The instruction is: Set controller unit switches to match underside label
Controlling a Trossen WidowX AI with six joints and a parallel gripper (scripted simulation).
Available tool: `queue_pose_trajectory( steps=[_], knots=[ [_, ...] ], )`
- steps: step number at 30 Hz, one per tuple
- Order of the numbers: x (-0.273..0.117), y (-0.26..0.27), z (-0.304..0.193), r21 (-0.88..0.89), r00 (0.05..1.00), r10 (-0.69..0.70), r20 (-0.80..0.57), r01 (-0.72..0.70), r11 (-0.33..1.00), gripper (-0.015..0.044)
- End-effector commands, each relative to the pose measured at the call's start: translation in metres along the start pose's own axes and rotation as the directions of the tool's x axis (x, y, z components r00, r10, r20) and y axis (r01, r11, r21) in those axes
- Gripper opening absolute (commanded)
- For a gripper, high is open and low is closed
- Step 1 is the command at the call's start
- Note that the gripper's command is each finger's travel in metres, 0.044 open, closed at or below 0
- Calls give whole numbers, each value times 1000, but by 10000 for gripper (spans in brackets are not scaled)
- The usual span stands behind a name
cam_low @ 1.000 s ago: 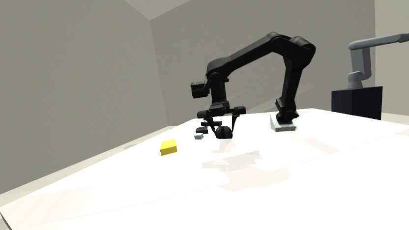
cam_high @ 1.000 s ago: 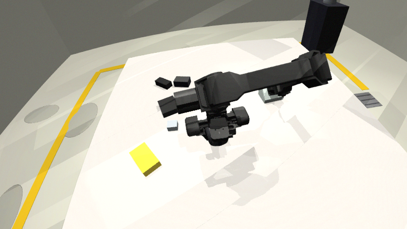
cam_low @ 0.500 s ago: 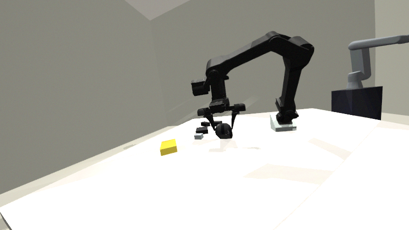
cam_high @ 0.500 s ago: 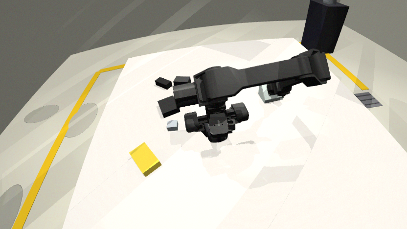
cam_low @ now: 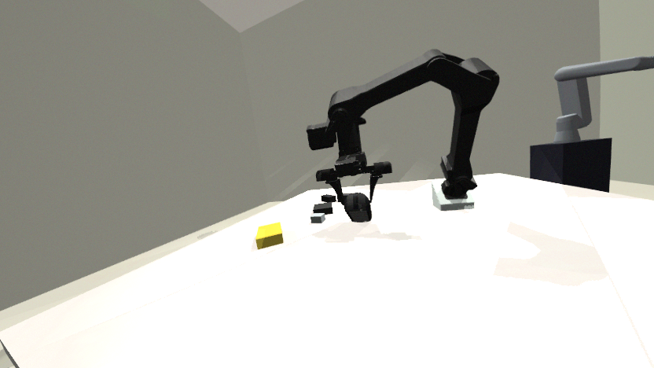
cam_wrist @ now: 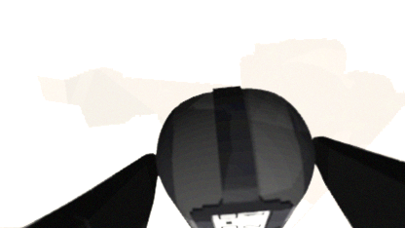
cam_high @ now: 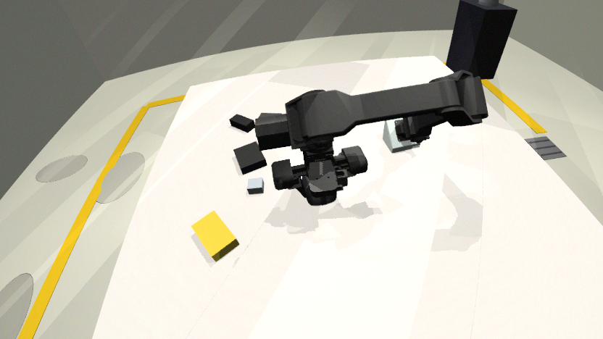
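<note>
The dark grey controller unit (cam_high: 321,198) (cam_low: 358,208) (cam_wrist: 239,166) is held above the bench (cam_high: 337,295) (cam_low: 347,297). My gripper (cam_low: 357,201) (cam_wrist: 236,150) is shut on it, with one fingertip against each side. A rounded, ribbed face with a darker central band shows in the wrist view. Part of a white label (cam_wrist: 240,220) with dark printed marks shows at the bottom edge of that view. The rest of the label is cut off, and I cannot read its row of squares. No rocker switches can be made out.
A yellow block (cam_high: 213,232) (cam_low: 270,236), a small light grey block (cam_high: 255,184) (cam_low: 317,218) and dark blocks (cam_high: 249,157) (cam_low: 322,208) lie left of the gripper. My arm's pale base plate (cam_high: 392,139) (cam_low: 453,205) is behind right. A dark pedestal (cam_high: 480,42) (cam_low: 571,164) stands beyond.
</note>
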State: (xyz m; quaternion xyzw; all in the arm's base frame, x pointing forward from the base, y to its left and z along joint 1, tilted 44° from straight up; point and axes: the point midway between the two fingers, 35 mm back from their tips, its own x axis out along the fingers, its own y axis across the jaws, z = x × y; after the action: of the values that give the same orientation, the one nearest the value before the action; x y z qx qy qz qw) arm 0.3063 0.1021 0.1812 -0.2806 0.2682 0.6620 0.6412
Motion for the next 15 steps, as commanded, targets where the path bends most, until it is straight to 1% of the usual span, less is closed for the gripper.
queue_pose_trajectory(
  steps=[1,15],
  knots=[
    [-3,-1,-6,5,1000,-1,-10,1,1000,336],
    [-10,-1,-15,5,1000,-1,-11,1,1000,336]
  ],
)
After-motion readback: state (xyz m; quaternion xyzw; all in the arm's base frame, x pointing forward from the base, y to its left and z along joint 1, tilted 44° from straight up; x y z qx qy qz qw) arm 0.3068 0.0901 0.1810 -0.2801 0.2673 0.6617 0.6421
